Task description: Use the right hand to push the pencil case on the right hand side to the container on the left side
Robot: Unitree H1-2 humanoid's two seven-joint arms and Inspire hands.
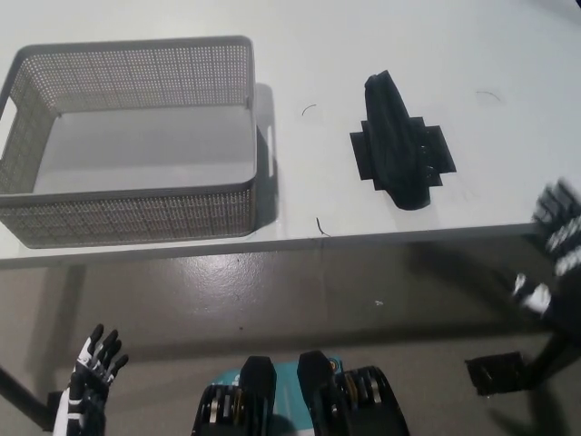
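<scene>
The push has not begun, judging by how things lie. The pencil case, dark and lying lengthwise from far to near, sits on the white surface right of the middle, near the front edge. The container, a grey mesh basket with nothing in it, stands on the left part of the same surface. A clear strip of bare surface separates the two; they are not touching.

The right hand shows at the far right edge of the picture, blurred, at about the height of the surface's near edge and well apart from the pencil case. Its fingers are spread, as I can tell through the blur. The left hand rests low at the near left, below the surface, fingers spread and holding nothing.

Everything is left to do: bring the right hand to the case's right side, then slide the case leftward to the basket.
</scene>
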